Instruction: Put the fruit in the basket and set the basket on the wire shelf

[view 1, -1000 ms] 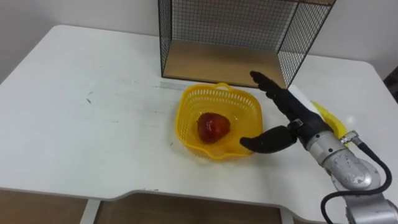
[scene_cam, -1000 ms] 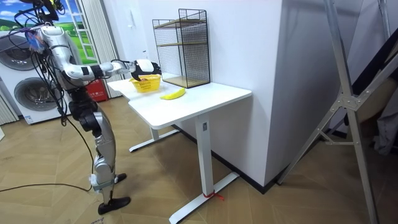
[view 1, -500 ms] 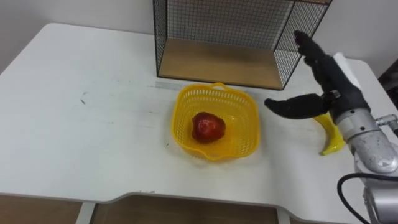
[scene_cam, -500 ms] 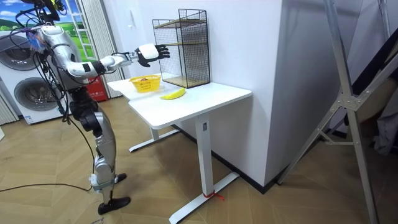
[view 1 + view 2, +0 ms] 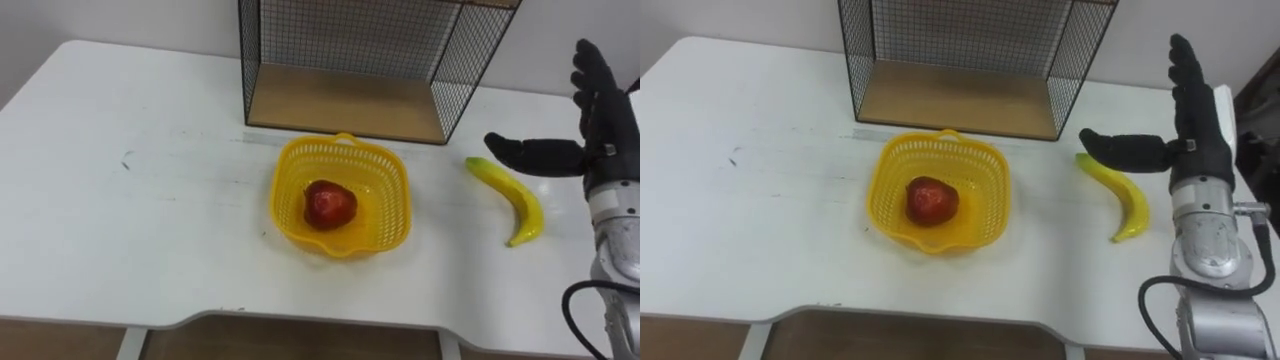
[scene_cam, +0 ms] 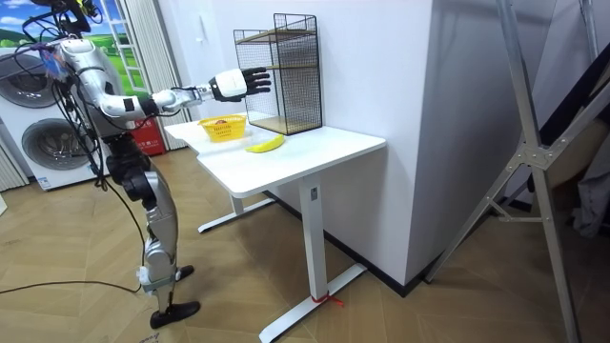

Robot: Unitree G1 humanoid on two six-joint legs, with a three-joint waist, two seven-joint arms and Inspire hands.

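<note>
A yellow plastic basket [image 5: 340,196] [image 5: 940,195] sits on the white table [image 5: 130,210] in front of the wire shelf. Inside it lies a red apple [image 5: 329,204] [image 5: 931,200]. A yellow banana [image 5: 512,197] [image 5: 1116,196] lies on the table to the basket's right. My right hand [image 5: 597,125] [image 5: 1190,110] hovers above the banana's far end, open, fingers pointing level and forward and thumb stretched left, holding nothing. In the room view the right hand [image 6: 238,84] is raised over the basket [image 6: 222,126] and the banana [image 6: 265,144].
The black wire shelf [image 5: 350,55] [image 5: 960,50] with a wooden floor stands at the table's back, open toward me. In the room view the shelf [image 6: 281,71] has two levels. Washing machines [image 6: 38,138] stand behind me.
My right hand has left the basket's right rim and risen up and to the right, uncovering the banana. The basket and apple stay put; the camera has shifted slightly.
</note>
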